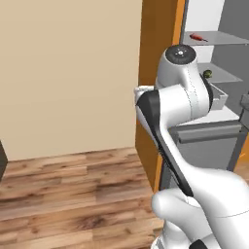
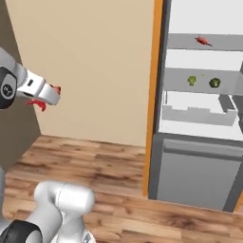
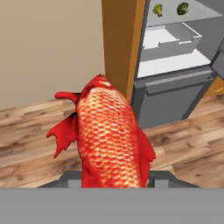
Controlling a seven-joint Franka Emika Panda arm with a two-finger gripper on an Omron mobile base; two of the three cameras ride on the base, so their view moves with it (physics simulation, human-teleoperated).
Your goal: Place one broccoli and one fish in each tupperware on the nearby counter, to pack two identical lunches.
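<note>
My gripper (image 3: 114,181) is clamped on a red fish (image 3: 111,135), whose long axis runs straight out from the fingers toward frame top. Beyond it, upper right of the hand view, the open fridge (image 3: 175,65) holds two broccoli (image 3: 158,9). No tupperware or desk is visible; the drop-off lies elsewhere.

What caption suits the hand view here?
Gripper holding a red fish above wood floor, open fridge with two broccoli heads behind.

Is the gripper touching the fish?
Touching. In the hand view the fish sits clamped between the gripper fingers, held above the floor.
</note>
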